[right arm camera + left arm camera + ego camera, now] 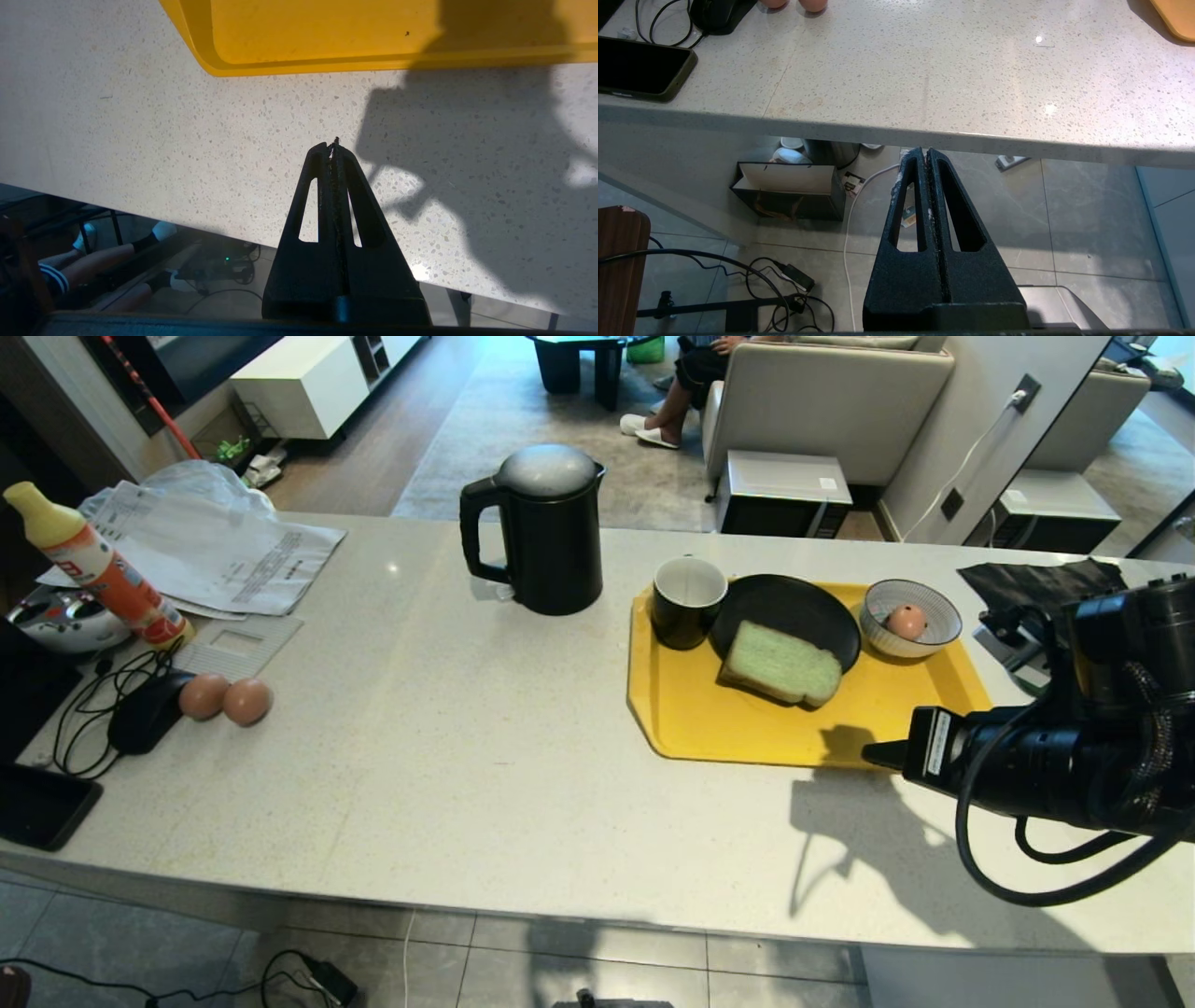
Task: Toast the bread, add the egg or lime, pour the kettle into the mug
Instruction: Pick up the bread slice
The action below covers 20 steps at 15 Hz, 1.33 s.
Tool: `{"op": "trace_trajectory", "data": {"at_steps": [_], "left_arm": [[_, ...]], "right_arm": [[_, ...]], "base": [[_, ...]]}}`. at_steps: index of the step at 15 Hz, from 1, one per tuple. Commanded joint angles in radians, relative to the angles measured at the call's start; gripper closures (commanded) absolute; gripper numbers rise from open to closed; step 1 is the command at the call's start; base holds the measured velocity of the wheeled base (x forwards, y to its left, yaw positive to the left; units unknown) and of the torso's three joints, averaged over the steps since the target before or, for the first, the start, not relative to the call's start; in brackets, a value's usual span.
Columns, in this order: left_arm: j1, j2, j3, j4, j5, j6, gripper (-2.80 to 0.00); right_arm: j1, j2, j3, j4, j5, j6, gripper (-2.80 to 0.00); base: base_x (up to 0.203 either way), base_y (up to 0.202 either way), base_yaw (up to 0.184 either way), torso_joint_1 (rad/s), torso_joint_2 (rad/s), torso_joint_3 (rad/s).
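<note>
White counter bears bread (on tray); right tool closed

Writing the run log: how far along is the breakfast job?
So far: the bread lies partly on the black plate on the yellow tray, and an egg sits in the striped bowl. In hand: nothing; the right hand is shut and empty over the counter near the tray, the left hand shut beyond the counter edge. Left: pouring the kettle into the mug.
</note>
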Motion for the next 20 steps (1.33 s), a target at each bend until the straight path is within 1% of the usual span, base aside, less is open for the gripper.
{"op": "trace_trajectory", "data": {"at_steps": [1, 4, 5, 7, 9, 10, 12, 18, 20], "left_arm": [[0.0, -0.001, 0.017, -0.001, 0.0, -0.001, 0.0], [0.001, -0.001, 0.017, -0.001, 0.0, -0.001, 0.0], [0.0, -0.001, 0.017, -0.001, 0.0, -0.001, 0.0], [0.001, -0.001, 0.017, -0.001, 0.0, -0.001, 0.0], [0.0, -0.001, 0.017, -0.001, 0.0, -0.001, 0.0], [0.0, -0.001, 0.017, -0.001, 0.0, -0.001, 0.0], [0.0, -0.001, 0.017, -0.001, 0.0, -0.001, 0.0], [0.0, -0.001, 0.017, -0.001, 0.0, -0.001, 0.0], [0.001, -0.001, 0.017, -0.001, 0.0, -0.001, 0.0]], "right_arm": [[-0.021, 0.052, -0.027, 0.0, 0.014, 0.006, 0.0], [-0.048, 0.133, -0.163, 0.007, 0.089, 0.04, 0.0], [-0.054, 0.152, -0.201, 0.032, 0.098, 0.04, 0.0], [-0.11, 0.169, -0.264, 0.121, 0.11, -0.005, 0.0], [-0.145, 0.205, -0.301, 0.131, 0.144, -0.011, 0.0], [-0.161, 0.224, -0.315, 0.13, 0.152, -0.01, -2.8], [-0.179, 0.251, -0.337, 0.129, 0.195, -0.009, -2.8], [-0.299, 0.285, -0.357, 0.123, 0.412, -0.006, -2.8], [-0.319, 0.312, -0.354, 0.084, 0.465, -0.002, -2.8]], "base": [[0.0, 0.0, 0.0, 0.0, 0.0, 0.0], [0.0, 0.0, 0.0, 0.0, 0.0, 0.0], [0.0, 0.0, 0.0, 0.0, 0.0, 0.0], [0.0, 0.0, 0.0, 0.0, 0.0, 0.0], [0.0, 0.0, 0.0, 0.0, 0.0, 0.0], [0.0, 0.0, 0.0, 0.0, 0.0, 0.0], [0.0, 0.0, 0.0, 0.0, 0.0, 0.0], [0.0, 0.0, 0.0, 0.0, 0.0, 0.0], [0.0, 0.0, 0.0, 0.0, 0.0, 0.0]]}}
